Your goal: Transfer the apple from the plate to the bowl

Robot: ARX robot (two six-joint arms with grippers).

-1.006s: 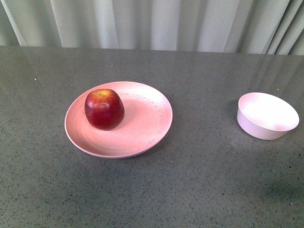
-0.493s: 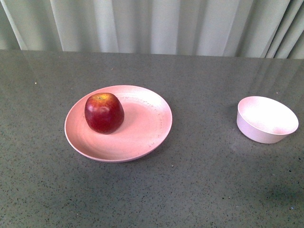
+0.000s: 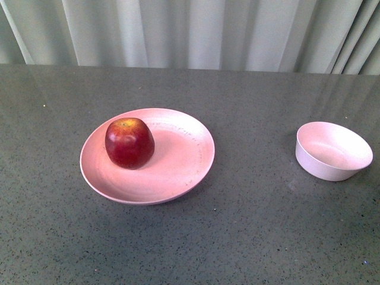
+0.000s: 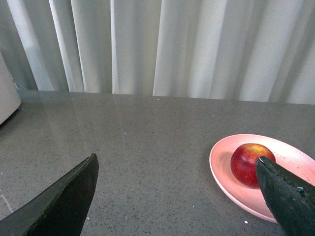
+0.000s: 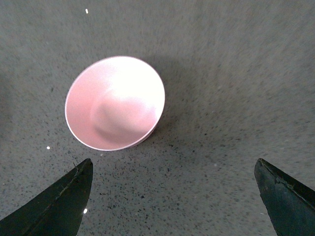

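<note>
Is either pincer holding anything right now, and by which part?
Nothing: left pincer and right pincer both open, empty; round dark red apple rests on salmon-pink plate.

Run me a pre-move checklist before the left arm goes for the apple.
1. Apple on the plate, upright, stem dip up: ok.
2. Bowl upright and empty: ok.
3. Left gripper open, jaws wide apart, holding nothing: ok.
4. Left gripper lined up on the apple: not ok; the apple sits by one jaw, not centred between them.
5. Table between plate and bowl free of obstacles in the front view: ok.
6. Right gripper clear of the bowl's opening: cannot tell; it is open and looks down on the bowl from nearby.
</note>
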